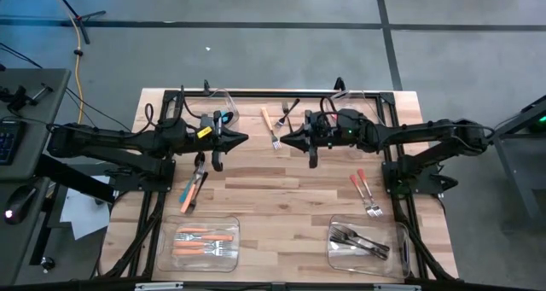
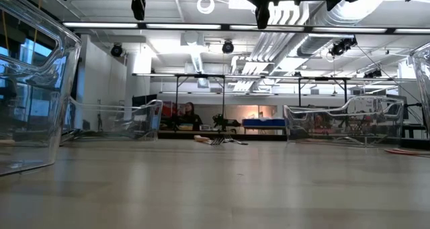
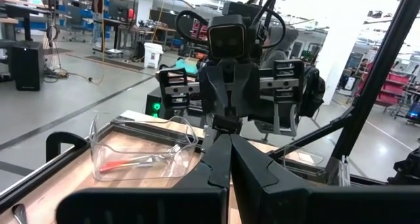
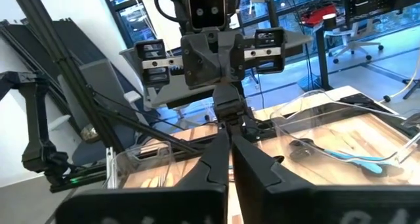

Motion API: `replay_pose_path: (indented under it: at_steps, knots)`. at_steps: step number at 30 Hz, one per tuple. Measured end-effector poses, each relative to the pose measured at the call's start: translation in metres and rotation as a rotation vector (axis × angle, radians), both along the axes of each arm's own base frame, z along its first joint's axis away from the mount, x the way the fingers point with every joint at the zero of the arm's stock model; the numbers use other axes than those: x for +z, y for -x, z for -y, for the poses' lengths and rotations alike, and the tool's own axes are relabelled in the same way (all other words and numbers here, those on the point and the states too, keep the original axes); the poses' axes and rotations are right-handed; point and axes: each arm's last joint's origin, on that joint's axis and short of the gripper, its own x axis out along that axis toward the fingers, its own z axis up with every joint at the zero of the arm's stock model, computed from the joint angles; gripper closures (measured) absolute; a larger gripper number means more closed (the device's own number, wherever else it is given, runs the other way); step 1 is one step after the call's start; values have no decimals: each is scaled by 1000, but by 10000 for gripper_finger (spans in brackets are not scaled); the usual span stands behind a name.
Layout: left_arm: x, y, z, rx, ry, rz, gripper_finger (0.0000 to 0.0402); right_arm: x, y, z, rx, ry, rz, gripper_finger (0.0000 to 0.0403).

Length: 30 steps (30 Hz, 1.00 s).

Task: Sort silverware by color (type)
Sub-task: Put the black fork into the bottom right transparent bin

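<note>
Both arms are raised over the table's middle and point level at each other, fingertips a short way apart. My left gripper (image 1: 246, 139) (image 3: 230, 140) is shut with nothing in it. My right gripper (image 1: 284, 140) (image 4: 230, 136) is shut and empty too. Loose silverware lies flat on the table. A tan-handled fork (image 1: 271, 125) and a dark fork (image 1: 289, 110) lie at the far middle. Teal and orange pieces (image 1: 192, 189) lie at the left. Two red-orange forks (image 1: 366, 194) lie at the right.
Four clear bins stand at the table's corners. The near left bin (image 1: 205, 255) holds orange-handled pieces, and the near right bin (image 1: 334, 257) holds dark ones. The far left bin (image 4: 394, 142) holds teal pieces, and the far right bin (image 3: 98, 145) holds a red-orange one. Bare wood lies between the near bins.
</note>
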Motion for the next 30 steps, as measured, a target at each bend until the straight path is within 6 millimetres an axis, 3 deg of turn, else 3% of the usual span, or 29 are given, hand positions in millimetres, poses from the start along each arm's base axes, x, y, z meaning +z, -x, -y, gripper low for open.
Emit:
replay_pose_path:
  at_steps: [21,30]
  knots:
    - [0,0,0,1,0,0,396,0,0,0,1,0,0,403]
    - [-2,0,0,1,4,-28,323,-1,0,0,1,-2,-16,403]
